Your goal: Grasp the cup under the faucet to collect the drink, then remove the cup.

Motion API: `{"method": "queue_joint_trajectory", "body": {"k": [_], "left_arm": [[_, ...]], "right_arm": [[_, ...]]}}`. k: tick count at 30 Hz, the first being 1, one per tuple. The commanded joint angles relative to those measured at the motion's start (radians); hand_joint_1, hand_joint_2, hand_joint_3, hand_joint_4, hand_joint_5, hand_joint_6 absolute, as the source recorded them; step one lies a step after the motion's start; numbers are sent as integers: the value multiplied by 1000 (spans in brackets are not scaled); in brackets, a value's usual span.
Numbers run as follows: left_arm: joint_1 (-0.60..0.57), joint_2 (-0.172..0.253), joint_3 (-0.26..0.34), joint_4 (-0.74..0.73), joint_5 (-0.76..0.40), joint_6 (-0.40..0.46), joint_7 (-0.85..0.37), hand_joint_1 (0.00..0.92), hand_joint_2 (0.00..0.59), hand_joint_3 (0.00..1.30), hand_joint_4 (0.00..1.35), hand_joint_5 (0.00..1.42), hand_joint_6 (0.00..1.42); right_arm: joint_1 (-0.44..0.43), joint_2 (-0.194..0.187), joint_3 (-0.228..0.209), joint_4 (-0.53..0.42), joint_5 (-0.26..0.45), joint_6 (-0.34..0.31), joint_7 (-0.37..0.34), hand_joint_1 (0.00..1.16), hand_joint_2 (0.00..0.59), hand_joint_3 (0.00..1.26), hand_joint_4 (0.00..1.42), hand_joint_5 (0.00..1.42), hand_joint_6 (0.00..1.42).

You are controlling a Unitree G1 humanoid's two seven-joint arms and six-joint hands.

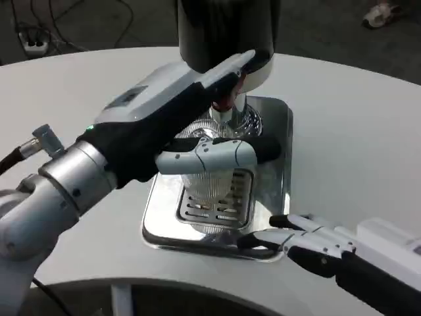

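- The white round table point(368, 125) spans most of the frame, with dark floor showing along the top edge.
- The left arm point(59, 191) comes in from the lower left, silver forearm first, and reaches toward the centre.
- The dispenser point(223, 33) stands at top centre, a dark body with a chrome faucet point(231, 112) hanging below it.
- The left hand point(177, 125) sits at the centre of the frame, its fingers spread open; one white-and-black finger crosses the cup's front and the upper fingers lie against the dispenser's base.
- The chrome drip tray point(164, 220) lies on the table at centre, under the dispenser, with a slotted grate in its middle.
- The right hand point(316, 243) lies at lower right, well above the table, fingers loosely spread and holding nothing; its fingertips point(260, 238) appear just beside the tray's front right corner, and whether they touch it I cannot tell.
- The cup point(210, 181), clear and ribbed, stands upright on the grate, directly under the faucet, not in the left hand's grip.
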Motion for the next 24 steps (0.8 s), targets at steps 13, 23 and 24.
{"method": "queue_joint_trajectory", "body": {"k": [13, 23, 24], "left_arm": [[-1, 62, -58, 18, 72, -23, -94, 0, 129, 46, 25, 118, 43], [-5, 86, -72, 21, 109, -20, -106, 0, 139, 47, 28, 127, 42], [-4, 88, -71, 23, 110, -21, -105, 0, 140, 47, 29, 127, 42]], "right_arm": [[-56, 78, 121, 49, -98, 72, -92, 601, 336, 174, 161, 96, 57], [-129, 141, 237, 123, -176, 110, -152, 718, 294, 175, 171, 122, 120], [-134, 149, 245, 132, -182, 111, -160, 727, 289, 175, 171, 129, 132]]}}
